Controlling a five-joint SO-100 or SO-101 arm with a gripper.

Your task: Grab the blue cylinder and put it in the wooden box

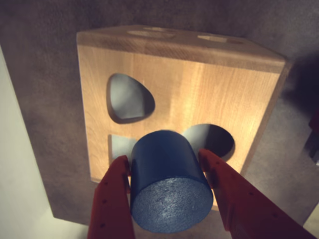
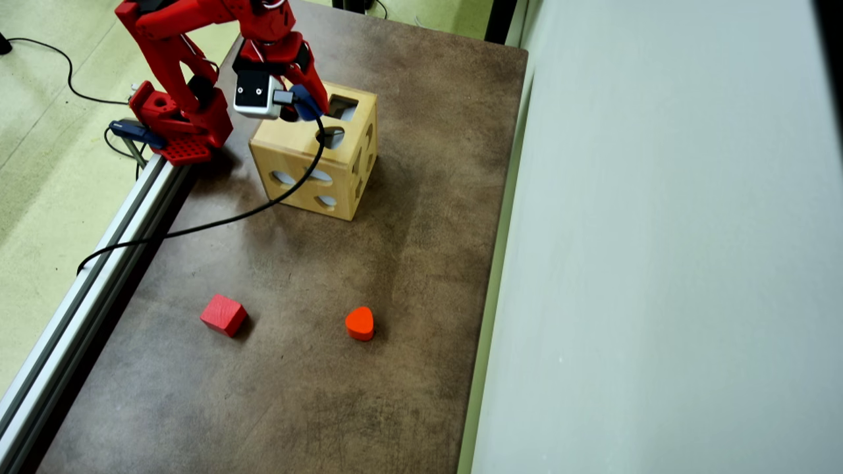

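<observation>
Gripper state: the gripper point(image 1: 167, 167) was pinching the blue cylinder point(image 1: 169, 189), one red finger point(image 1: 112, 199) pressed on each curved side.
Cylinder location: held clear of the table point(image 2: 296, 368), between the fingers, above the top face of the wooden box point(image 1: 189, 94); in the overhead view only a blue edge point(image 2: 304, 104) showed beside the wrist camera housing.
Cylinder axis: in the wrist view its long axis ran along the fingers, one flat end toward the camera, the other pointing at the box face beyond the fingertips.
Key relation: a round cut-out point(image 1: 212, 139) lay just past the cylinder's far end and offset toward the right of the wrist view; a rounded triangular opening point(image 1: 129, 97) lay further out and to the left; a square opening point(image 1: 119, 147) was partly hidden behind the cylinder.
Alignment judgement: the cylinder appeared not yet centred on the round cut-out; a small shift to that side seemed needed before lowering.
Contact: whether the cylinder's far end touched the box could not be told.
Other items: a red cube point(image 2: 224, 315) and an orange rounded-triangle block point(image 2: 359, 323) lay on the table well away from the gripper, beyond the box.
Risk: release while offset would likely leave the cylinder resting on the wood instead of dropping through.
</observation>
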